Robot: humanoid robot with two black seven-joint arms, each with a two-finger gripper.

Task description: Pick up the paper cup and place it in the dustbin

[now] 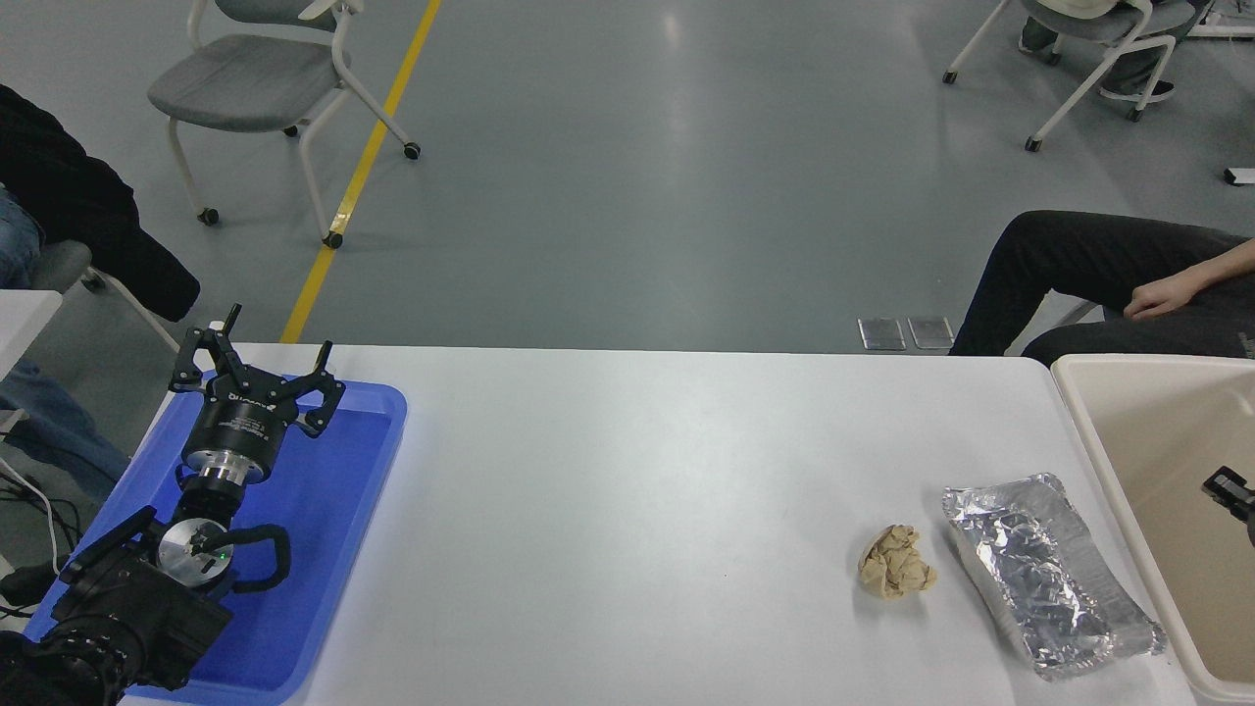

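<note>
Only a tip of the right claw (1233, 487) showed over the dustbin (1088, 431), its grip unreadable; the left claw (257, 368) sat spread open.

Right hand (1231, 488) over dustbin (1128, 461)

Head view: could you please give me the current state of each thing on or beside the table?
Dustbin: upright, open-topped; no cup visible inside.
Foil tray: crumpled, lying flat on the table.
Brown paper ball: crumpled, left of the foil tray.
Blue tray: flat on the table.
Left gripper: open, over the blue tray.
Right gripper: only a tip shows, over the dustbin.
</note>
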